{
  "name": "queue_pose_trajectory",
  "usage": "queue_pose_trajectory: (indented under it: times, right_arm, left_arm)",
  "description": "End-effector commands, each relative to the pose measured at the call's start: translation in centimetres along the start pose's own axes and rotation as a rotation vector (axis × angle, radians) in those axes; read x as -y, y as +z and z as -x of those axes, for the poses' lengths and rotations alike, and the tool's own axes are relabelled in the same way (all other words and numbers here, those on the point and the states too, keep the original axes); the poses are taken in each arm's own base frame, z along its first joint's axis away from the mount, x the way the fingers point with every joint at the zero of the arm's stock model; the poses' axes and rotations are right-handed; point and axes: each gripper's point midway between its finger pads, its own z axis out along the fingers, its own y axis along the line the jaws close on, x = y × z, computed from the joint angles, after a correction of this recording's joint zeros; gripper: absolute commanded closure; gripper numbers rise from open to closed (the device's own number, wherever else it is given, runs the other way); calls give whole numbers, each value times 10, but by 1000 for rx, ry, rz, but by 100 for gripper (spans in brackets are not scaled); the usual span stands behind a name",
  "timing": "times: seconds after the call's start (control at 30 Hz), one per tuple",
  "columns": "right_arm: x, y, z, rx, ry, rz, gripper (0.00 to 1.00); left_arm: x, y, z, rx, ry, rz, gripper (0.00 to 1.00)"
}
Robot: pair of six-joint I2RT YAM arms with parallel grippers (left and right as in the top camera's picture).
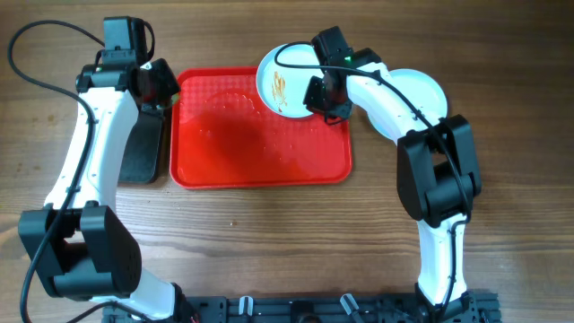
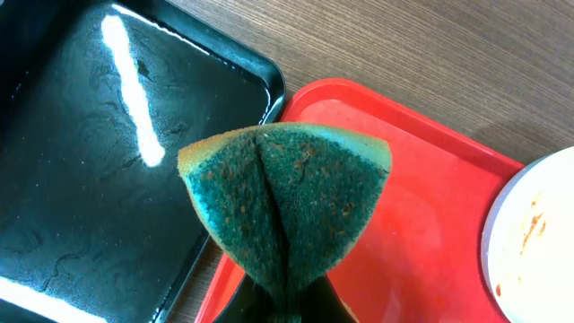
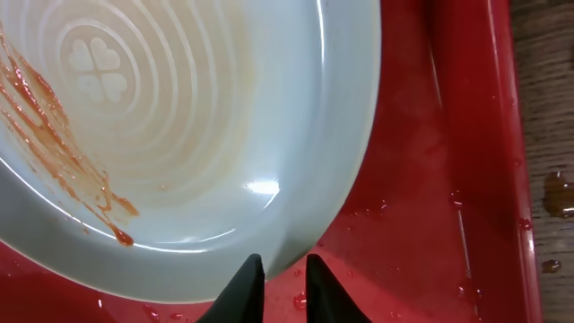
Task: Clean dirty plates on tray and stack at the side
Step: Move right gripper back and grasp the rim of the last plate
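A white plate with orange-brown sauce streaks is over the far right corner of the red tray. My right gripper is part open at its near rim. The right wrist view shows the fingers astride the rim of the streaked plate, over the wet tray. My left gripper is at the tray's far left corner, shut on a folded green sponge. Its fingers are mostly hidden by the sponge. The plate's edge and the tray show in the left wrist view.
A black glossy tray lies on the table left of the red tray, also in the left wrist view. Another white plate sits on the table right of the red tray. Water drops lie on the wood.
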Motion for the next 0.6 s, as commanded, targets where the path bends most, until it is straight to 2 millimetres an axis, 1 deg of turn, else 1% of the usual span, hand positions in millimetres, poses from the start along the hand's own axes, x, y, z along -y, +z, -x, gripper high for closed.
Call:
queue_pose_trajectory:
  times: [0.0,0.1,0.2,0.3,0.33,0.4,0.43,0.47,0.5,0.53,0.57]
  right_arm:
    - [-2,22,-13,-59,3,0,82]
    - [-18,22,-31,-111,-70,42,82]
    - [-25,23,-54,-156,-120,21,83]
    - [-39,22,-80,-218,-193,41,82]
    - [-41,20,-82,-219,-204,41,82]
    - [-51,7,-73,-185,-264,61,80]
    - [-54,-2,-64,-155,-288,59,77]
    - [-59,-12,-53,-128,-328,67,69]
    - [-63,-25,-44,-111,-384,79,66]
    - [-66,-41,-31,-84,-459,94,65]
    - [-70,-49,-21,-47,-503,96,65]
  left_arm:
    - [-1,4,-2,-13,-13,-1,96]
    - [-3,3,-5,-25,-12,4,96]
    - [-2,3,-2,-15,-13,-1,96]
    - [-2,3,-2,-15,-13,-1,96]
    - [-2,3,-2,-15,-13,0,96]
    - [-2,3,-2,-15,-13,0,96]
    - [-2,3,-2,-15,-13,0,96]
    - [-2,3,-2,-15,-13,0,95]
    - [-2,3,-2,-15,-13,0,95]
    - [-2,3,-2,-14,-13,-1,95]
    - [-2,3,-2,-14,-13,-1,95]
